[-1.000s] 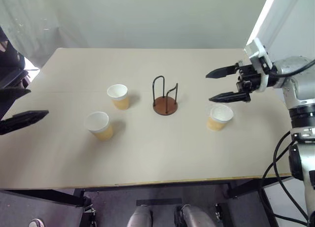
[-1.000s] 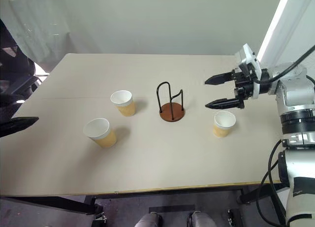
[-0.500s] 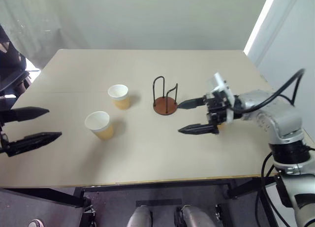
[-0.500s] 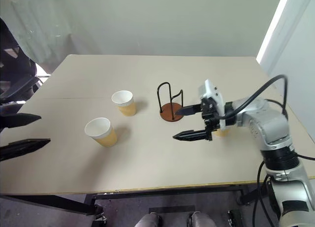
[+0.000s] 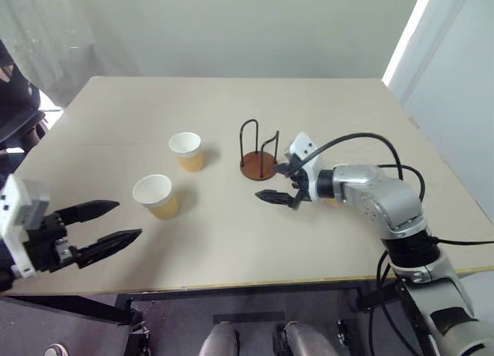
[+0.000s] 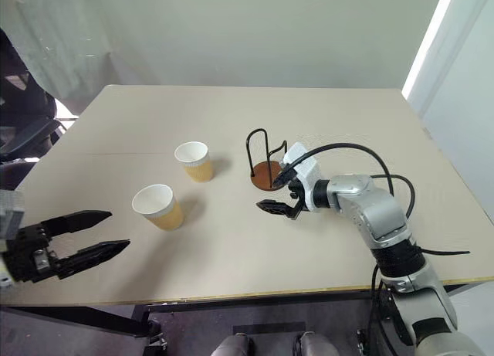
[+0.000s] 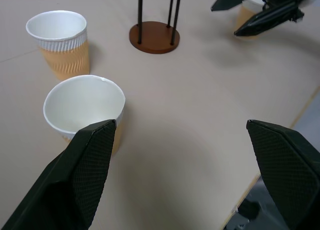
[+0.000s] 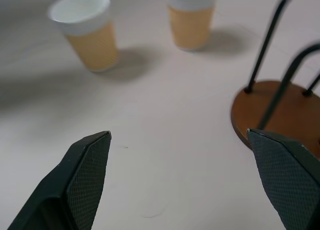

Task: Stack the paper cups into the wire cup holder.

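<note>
At lower left the left gripper (image 5: 108, 225) hangs with fingers apart, empty. It should square up on the nearer paper cup (image 5: 155, 195) left of centre. The wire cup holder (image 5: 258, 150) stands at centre. Just right, the right gripper (image 5: 279, 182) gapes (holding nothing); keep it clear of the wires.

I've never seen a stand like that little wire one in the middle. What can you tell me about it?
The stand has a round reddish-brown base, wood by its look, with thin dark wire loops rising upright from it. It is empty and stands near the middle of the table. Two cups stand to its left. The right hand, open, hovers just beside its base.
</note>
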Tool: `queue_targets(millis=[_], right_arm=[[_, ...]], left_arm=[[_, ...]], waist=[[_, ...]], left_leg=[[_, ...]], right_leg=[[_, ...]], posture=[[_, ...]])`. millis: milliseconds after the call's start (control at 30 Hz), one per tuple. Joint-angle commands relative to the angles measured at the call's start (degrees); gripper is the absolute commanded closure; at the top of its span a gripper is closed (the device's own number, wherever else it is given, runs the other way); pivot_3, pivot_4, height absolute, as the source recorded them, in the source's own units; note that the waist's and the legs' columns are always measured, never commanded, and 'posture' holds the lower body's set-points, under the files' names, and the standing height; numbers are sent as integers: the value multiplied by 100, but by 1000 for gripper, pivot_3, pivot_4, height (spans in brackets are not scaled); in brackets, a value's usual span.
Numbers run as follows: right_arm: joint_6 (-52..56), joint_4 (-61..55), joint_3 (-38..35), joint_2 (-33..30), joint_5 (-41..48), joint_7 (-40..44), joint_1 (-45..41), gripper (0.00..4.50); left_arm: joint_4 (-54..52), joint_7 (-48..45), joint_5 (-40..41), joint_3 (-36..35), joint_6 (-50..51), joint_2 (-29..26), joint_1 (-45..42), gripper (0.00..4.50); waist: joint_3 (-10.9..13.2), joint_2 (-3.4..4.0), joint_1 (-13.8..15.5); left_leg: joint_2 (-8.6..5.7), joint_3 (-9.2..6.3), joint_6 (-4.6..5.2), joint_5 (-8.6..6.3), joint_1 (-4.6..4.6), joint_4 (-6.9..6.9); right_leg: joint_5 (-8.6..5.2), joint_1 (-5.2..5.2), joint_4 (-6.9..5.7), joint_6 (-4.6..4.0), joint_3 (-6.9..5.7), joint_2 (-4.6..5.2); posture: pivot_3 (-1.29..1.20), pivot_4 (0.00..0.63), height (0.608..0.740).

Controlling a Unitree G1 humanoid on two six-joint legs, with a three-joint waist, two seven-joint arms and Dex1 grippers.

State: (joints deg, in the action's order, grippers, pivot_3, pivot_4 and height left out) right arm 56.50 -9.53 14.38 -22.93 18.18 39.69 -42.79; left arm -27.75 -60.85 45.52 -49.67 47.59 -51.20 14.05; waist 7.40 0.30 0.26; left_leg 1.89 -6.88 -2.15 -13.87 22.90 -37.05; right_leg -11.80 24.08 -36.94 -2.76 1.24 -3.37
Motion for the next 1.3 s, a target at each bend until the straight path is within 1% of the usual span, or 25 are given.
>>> queue_targets(millis=[33,167,533,833,1100,1200,1300], right_arm=[[104,-13,-3,213,-196,-497,41,0],[1,291,-37,534,-459,-1008,26,0],[-960,1315,-273,1424,-929,-1944,-199,0],[-1730,1979,-440,1861,-1179,-2362,-405,0],[-2196,2404,-538,2067,-1288,-2432,-594,0],[-2291,2482,-544,2122,-1310,-2380,-633,623],[-2342,2487,-506,2170,-1308,-2332,-632,1725]], left_arm=[[-404,427,131,159,-152,245,-56,37],[-585,718,224,296,-178,425,-63,37],[-680,1084,431,276,-181,333,-61,37],[-735,1307,537,285,-187,270,-70,37],[-721,1418,580,310,-219,223,-122,37],[-716,1445,590,321,-225,212,-134,0],[-730,1470,607,327,-232,224,-123,0]], waist=[[0,0,0],[-1,-1,1],[0,-1,1],[0,0,10],[0,0,11],[0,0,10],[0,0,10]], left_leg=[[0,0,0,0,1,1],[0,1,0,0,-1,0],[0,1,-4,-2,-1,1],[0,1,-15,-10,2,2],[0,1,-22,-16,4,3],[0,1,-25,-20,4,3],[0,1,-27,-22,5,4]], right_leg=[[0,2,0,0,0,-1],[3,1,-1,5,2,-1],[3,9,-3,5,7,-4],[3,17,-3,3,7,-4],[0,20,-3,-4,7,-4],[-1,22,-3,-6,7,-4],[-1,23,-3,-6,7,-4]], posture=[[0,150,740],[0,150,740],[0,150,740],[0,150,740],[0,150,740],[0,150,740],[0,150,740]])
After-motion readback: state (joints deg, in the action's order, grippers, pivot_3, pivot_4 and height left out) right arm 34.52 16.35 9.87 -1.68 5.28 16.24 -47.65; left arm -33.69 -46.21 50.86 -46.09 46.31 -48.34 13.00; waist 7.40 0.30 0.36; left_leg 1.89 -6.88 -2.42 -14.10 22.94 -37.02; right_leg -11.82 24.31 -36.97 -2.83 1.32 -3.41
